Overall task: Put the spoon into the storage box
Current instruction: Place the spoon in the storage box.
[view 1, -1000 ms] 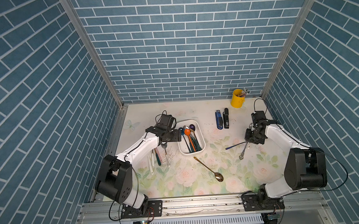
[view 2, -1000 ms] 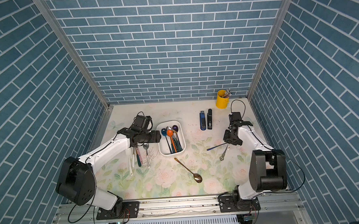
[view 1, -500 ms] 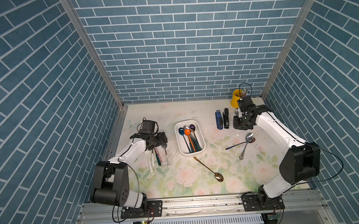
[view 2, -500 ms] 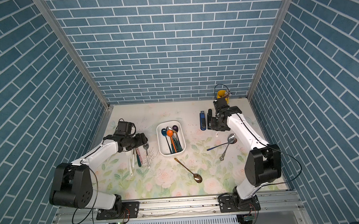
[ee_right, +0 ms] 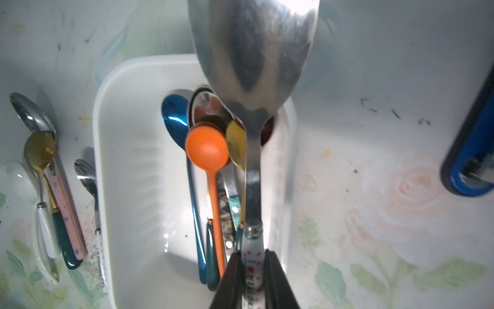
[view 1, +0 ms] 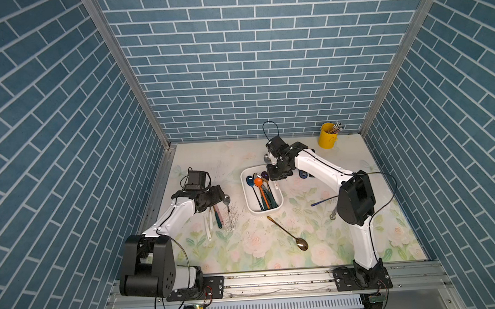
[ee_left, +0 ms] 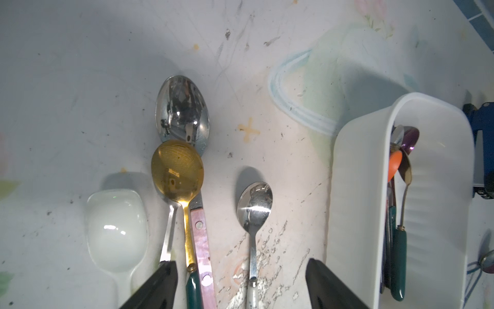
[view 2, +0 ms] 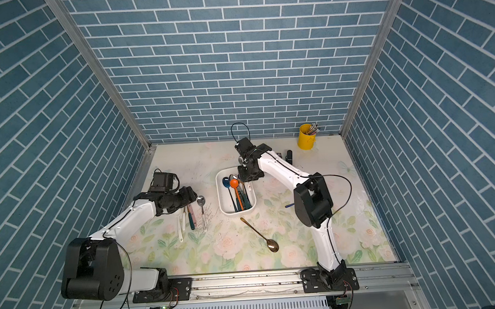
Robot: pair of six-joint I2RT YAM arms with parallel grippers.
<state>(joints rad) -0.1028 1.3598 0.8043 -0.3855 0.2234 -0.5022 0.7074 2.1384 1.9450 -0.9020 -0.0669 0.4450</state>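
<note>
Spoon (ee_right: 254, 67): a large steel one with a white, red-dotted handle, hanging in the air over the far right part of the box, not lying in it yet
Storage box (ee_right: 107, 166): sitting mid-table with its long side running near to far, already holding a blue spoon (ee_right: 173, 117), an orange spoon (ee_right: 207, 149) and several more laid lengthwise
Right gripper (ee_right: 252, 256): fingers pinching the spoon partway along its handle
Left gripper (ee_left: 240, 263): fingers standing wide apart and gripping nothing, hovering over a row of loose spoons (ee_left: 177, 168) on the table (view 1: 404, 225) just left of the box
Long axis: running from the right fingers away toward the far wall, close to parallel with the box's long side
Offset: in a top view the spoon's bowl (view 1: 267, 159) is showing at or just past the far rim, so the spoon probably needs drawing nearward before it goes down
Nearer arm: the right one, already carrying it above the box
Risk: released here, the bowl is likely catching on the far rim or the right wall
Waiting: a gold spoon (view 1: 287, 234) is lying on the table near the box's near end
</note>
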